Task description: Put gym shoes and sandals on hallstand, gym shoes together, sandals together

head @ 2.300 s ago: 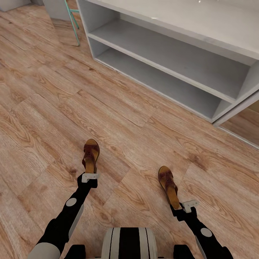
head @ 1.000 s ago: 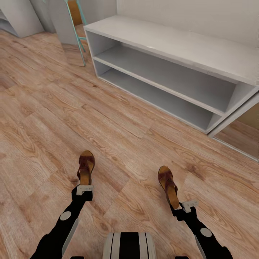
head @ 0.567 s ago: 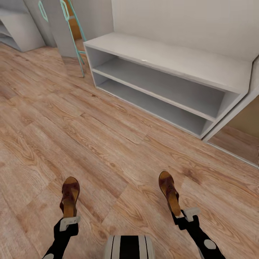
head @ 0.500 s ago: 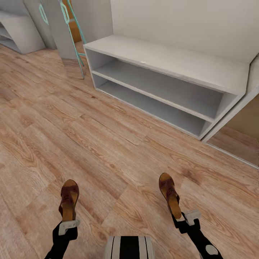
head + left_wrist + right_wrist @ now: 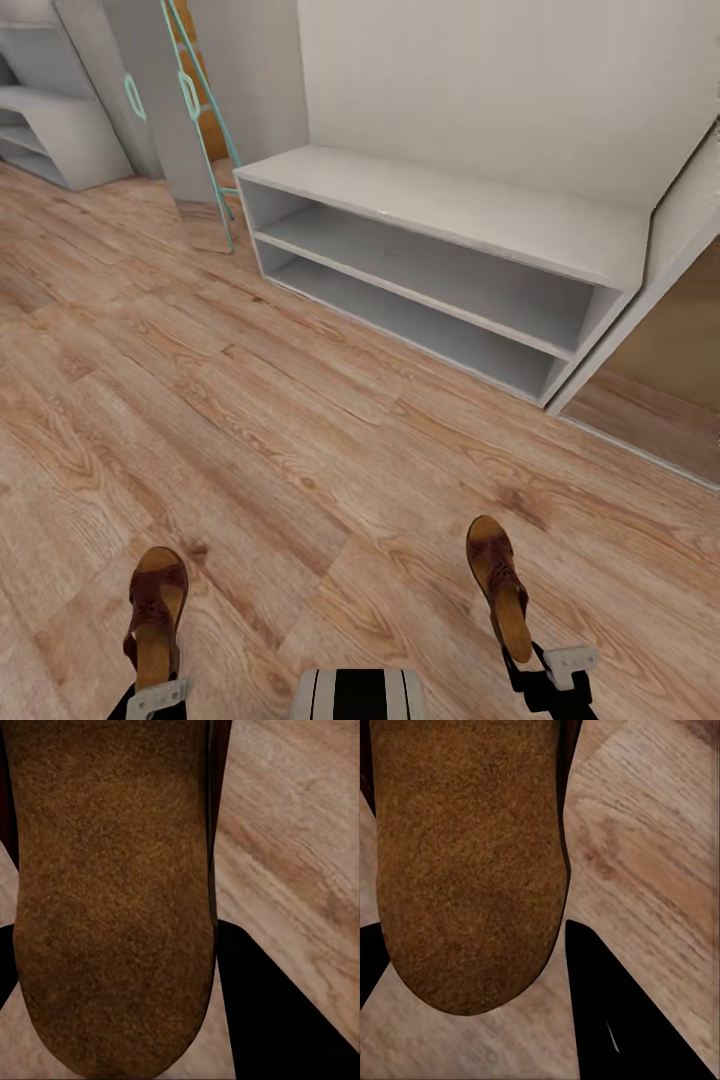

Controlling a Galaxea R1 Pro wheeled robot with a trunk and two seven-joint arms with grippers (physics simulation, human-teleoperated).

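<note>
Two dark brown strappy sandals with tan footbeds are held by their heels, toes pointing away from me. My left gripper [image 5: 156,684] is shut on the left sandal [image 5: 155,610] at the lower left of the head view. My right gripper [image 5: 527,662] is shut on the right sandal [image 5: 500,583] at the lower right. In each wrist view a cork footbed [image 5: 112,892] [image 5: 465,862] lies between black fingers [image 5: 277,1020] [image 5: 615,1020]. The light-grey hallstand [image 5: 450,215] stands ahead against its tall back panel, both lower shelves bare. The gym shoes are out of view.
Wood-plank corridor floor [image 5: 250,400] stretches between me and the rack. A teal-framed ladder-like stand [image 5: 200,110] leans at the rack's left end. Another grey shelf unit [image 5: 55,130] sits far left. A grey panel edge [image 5: 650,310] runs diagonally beside the rack's right end.
The head view has tilted up, showing more of the rack and its back panel. My left gripper with its sandal has drawn back and to the left. The right one has also drawn back a little and to the right.
</note>
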